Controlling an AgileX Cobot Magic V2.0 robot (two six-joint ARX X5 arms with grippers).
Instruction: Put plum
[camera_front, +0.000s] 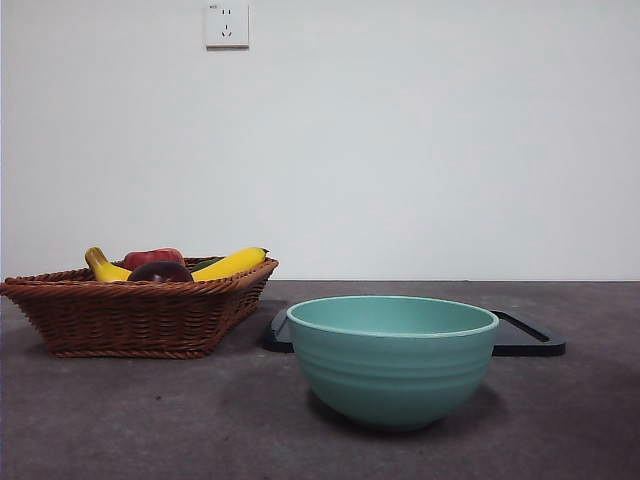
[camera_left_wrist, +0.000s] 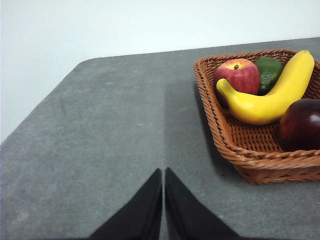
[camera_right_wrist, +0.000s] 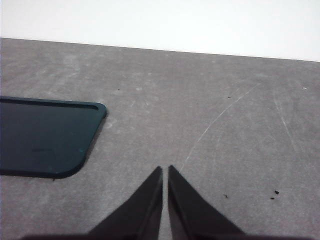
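Now the plum (camera_left_wrist: 301, 124) lies in the wicker basket (camera_left_wrist: 235, 145), near the middle of its front side, just beside the banana (camera_left_wrist: 272, 95). In the front view only its dark top shows above the basket rim. Nothing is grasped yet, so the step in hand is, I think, to reach for the plum.

The left end effector (camera_left_wrist: 163, 175) hangs above the bare counter (camera_left_wrist: 110, 130), beside the basket and apart from it, with its two jaws pressed together and nothing between them. The right end effector (camera_right_wrist: 165, 172) is also clenched and holds nothing; it waits over the counter near the corner of the dark tray (camera_right_wrist: 45, 135).

To do this step well, the left arm seems the better choice, because the basket is on its side. The jaws should spread wide before they come down, since the fruit is round and glossy and may slip. It is safer to come from above, so that the basket wall and the banana are not pushed. The jaws should close around the widest part of the plum, not near its top. The teal bowl (camera_front: 392, 358) looks like the probable place for it, but the task does not say this.

The count: one plum, one banana, one red apple (camera_left_wrist: 241, 75), one green fruit (camera_left_wrist: 270, 71), one basket, one bowl, one tray.
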